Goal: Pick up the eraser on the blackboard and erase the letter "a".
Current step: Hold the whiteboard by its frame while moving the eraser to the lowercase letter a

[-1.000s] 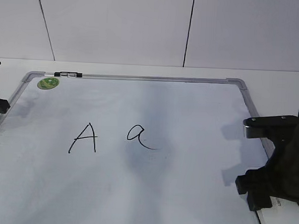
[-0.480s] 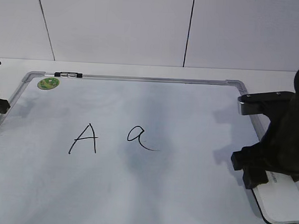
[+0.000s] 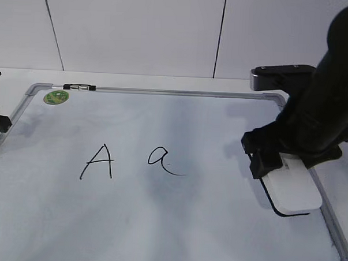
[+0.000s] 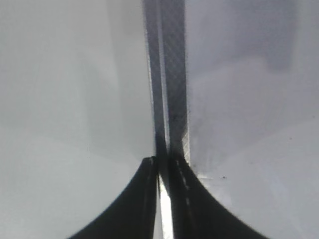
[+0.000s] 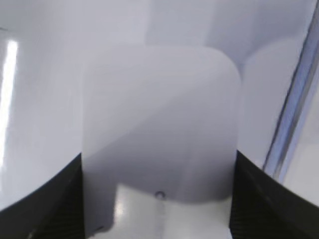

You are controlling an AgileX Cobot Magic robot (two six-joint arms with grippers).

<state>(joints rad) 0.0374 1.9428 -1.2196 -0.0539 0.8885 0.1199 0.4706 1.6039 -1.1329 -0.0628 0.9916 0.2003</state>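
White eraser [image 3: 292,192], dark pad underneath. Blackboard [image 3: 216,225] white, silver-grey frame, round green sticker [image 3: 56,97]. Letter "a" [image 3: 163,159] thin black. Right gripper [image 3: 288,164] black.

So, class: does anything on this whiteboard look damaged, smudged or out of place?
Nothing is damaged. The blackboard shows faint grey smudging around the letter "a". The eraser, held in the right gripper, overhangs its right frame.

wall [image 3: 138,30]: pale panels behind the scene, split by two thin dark vertical seams.
bench [image 3: 164,81]: white surface, a bare strip showing at the foot of the wall.
marker [image 3: 79,87]: slim, dark ends with a clear or silvery middle, lying level; possibly a pen, too small to be sure.
capital "A" [image 3: 97,160]: tall angular black strokes.
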